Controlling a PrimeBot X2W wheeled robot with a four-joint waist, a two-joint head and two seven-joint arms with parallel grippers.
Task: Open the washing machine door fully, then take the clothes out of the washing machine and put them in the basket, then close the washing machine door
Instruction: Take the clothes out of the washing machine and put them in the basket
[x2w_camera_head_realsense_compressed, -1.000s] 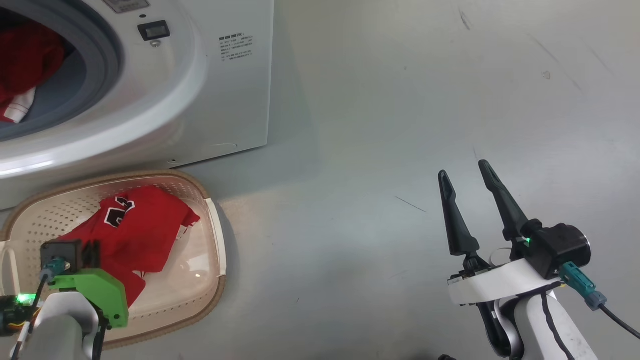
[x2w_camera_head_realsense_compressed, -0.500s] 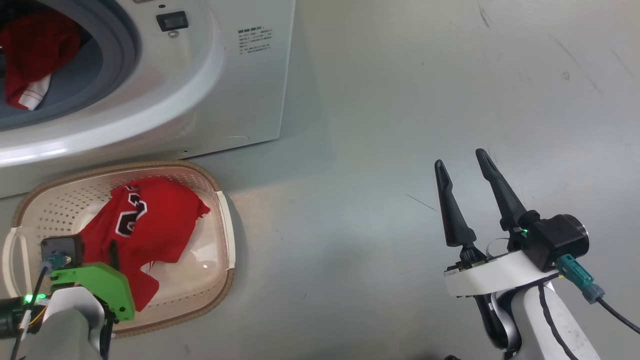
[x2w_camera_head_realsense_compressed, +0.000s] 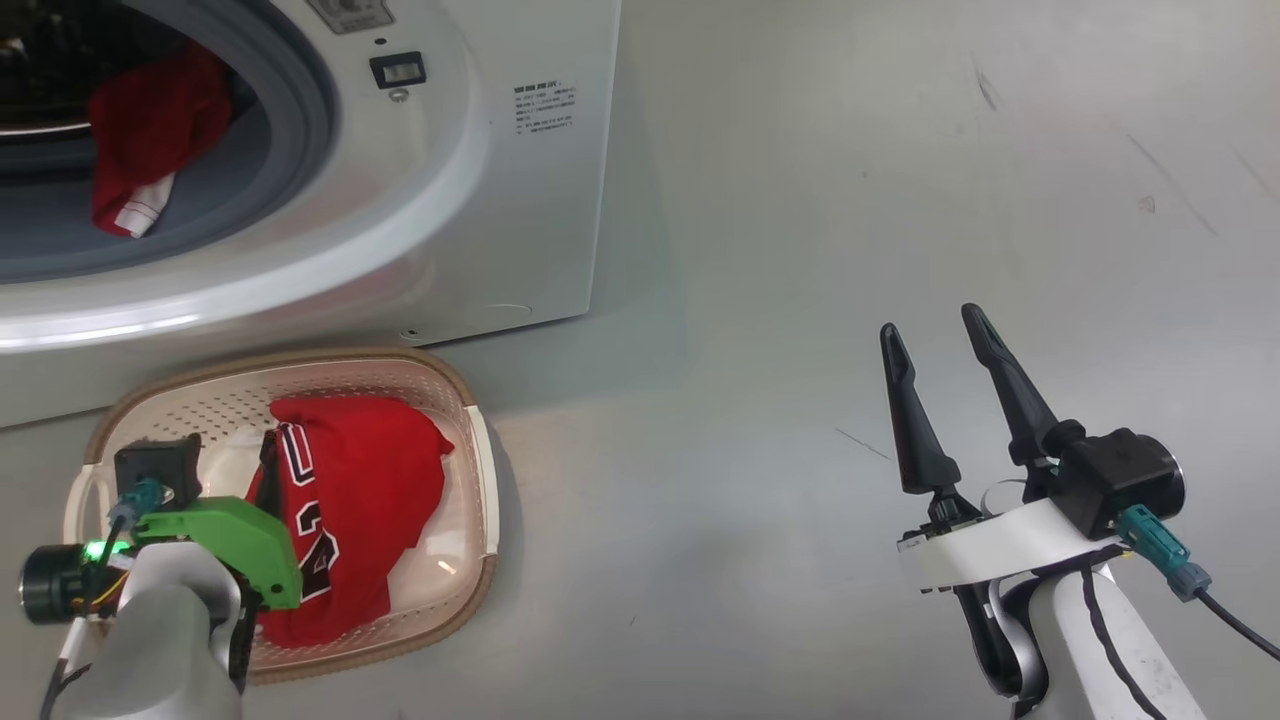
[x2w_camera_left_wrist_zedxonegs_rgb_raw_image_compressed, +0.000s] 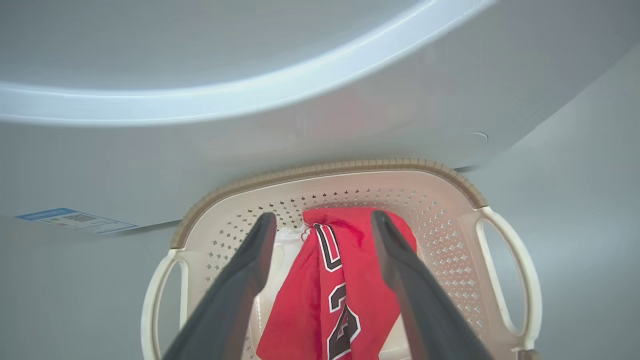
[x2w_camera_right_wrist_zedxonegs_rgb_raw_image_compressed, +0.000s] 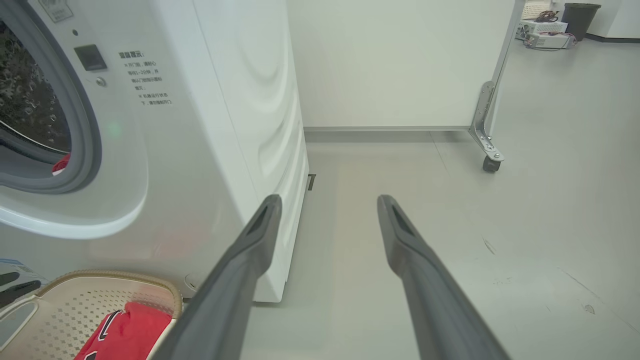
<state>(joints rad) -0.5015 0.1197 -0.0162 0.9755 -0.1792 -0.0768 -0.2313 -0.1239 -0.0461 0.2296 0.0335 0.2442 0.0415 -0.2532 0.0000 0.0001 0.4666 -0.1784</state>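
The left hand (x2w_camera_left_wrist_zedxonegs_rgb_raw_image_compressed: 322, 216) is hovering wide open, empty, over the red jersey (x2w_camera_left_wrist_zedxonegs_rgb_raw_image_compressed: 300, 310) in the basket (x2w_camera_left_wrist_zedxonegs_rgb_raw_image_compressed: 325, 167), the right hand (x2w_camera_head_realsense_compressed: 930, 325) gaping empty well right of it.

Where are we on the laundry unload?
Done: washing machine stands open; one red jersey lies in the basket. In hand: nothing; left pincer open over the jersey, right pincer open over the floor. Left: red garment in the drum, then close the door.

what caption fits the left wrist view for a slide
Open left gripper over the red jersey lying in the basket.
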